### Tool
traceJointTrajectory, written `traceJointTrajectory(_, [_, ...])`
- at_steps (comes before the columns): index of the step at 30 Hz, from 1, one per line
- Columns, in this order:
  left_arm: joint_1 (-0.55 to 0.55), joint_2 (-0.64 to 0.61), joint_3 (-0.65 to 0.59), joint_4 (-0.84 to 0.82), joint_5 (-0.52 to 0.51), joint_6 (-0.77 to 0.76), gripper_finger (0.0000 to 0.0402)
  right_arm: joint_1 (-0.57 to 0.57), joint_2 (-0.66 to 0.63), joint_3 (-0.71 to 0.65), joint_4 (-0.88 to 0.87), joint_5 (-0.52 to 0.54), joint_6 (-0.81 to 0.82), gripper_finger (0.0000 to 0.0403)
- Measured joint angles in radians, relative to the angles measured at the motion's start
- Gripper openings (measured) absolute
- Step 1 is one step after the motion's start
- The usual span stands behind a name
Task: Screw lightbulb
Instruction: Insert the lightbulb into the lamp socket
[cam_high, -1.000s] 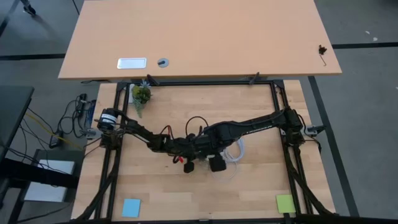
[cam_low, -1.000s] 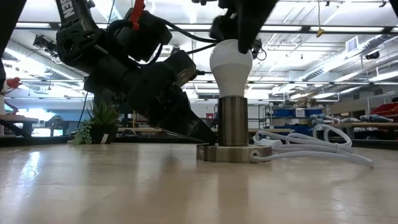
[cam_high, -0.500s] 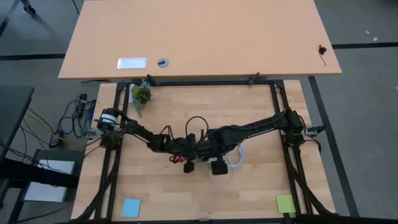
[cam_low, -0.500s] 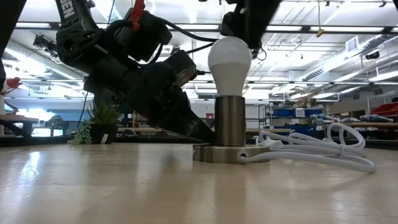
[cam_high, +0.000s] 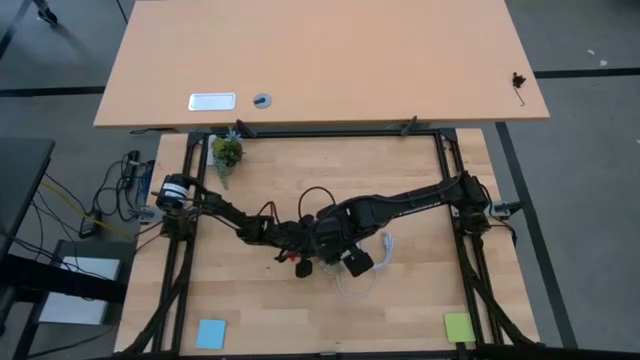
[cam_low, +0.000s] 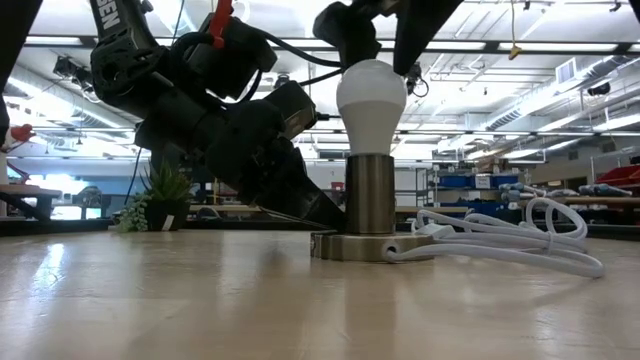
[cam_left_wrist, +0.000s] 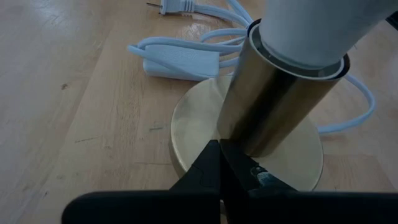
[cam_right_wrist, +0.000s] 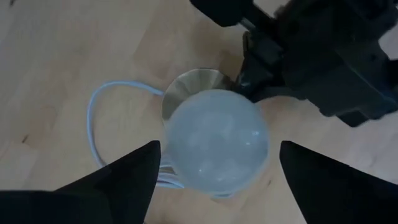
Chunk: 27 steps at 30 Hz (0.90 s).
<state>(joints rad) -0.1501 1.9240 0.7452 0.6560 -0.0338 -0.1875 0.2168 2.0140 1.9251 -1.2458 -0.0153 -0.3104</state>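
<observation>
Desk (cam_low: 150, 300) wood lies nearest, bare. On it the brass base (cam_low: 362, 246) carries an upright socket tube (cam_low: 371, 193), the lightbulb (cam_low: 371, 101) seated in it. Left gripper (cam_left_wrist: 219, 163) — jaws closed — presses on the base; right gripper (cam_right_wrist: 211, 163) hangs over the bulb, jaws wide apart — holding nothing. White cable (cam_low: 510, 240) coils beyond.

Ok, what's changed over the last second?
The right pincer has spread its fingers off the bulb and now straddles it from above, open. The bulb stays seated in the socket; the left pincer stays shut, pressed on the base.
</observation>
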Motion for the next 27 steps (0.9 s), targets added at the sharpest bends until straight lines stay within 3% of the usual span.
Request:
traceJointTrajectory(17, [0.000, 0.000, 0.000, -0.003, 0.000, 0.000, 0.0000, 0.002, 0.030, -0.001, 0.022, -0.028, 0.006, 0.0313])
traceJointTrajectory(24, [0.000, 0.000, 0.000, -0.004, 0.000, 0.000, 0.0000, 0.002, 0.030, -0.001, 0.013, -0.028, 0.125, 0.0288])
traceJointTrajectory(27, [0.000, 0.000, 0.000, -0.004, 0.000, 0.000, 0.0000, 0.002, 0.030, -0.001, 0.015, -0.028, 0.279, 0.0275])
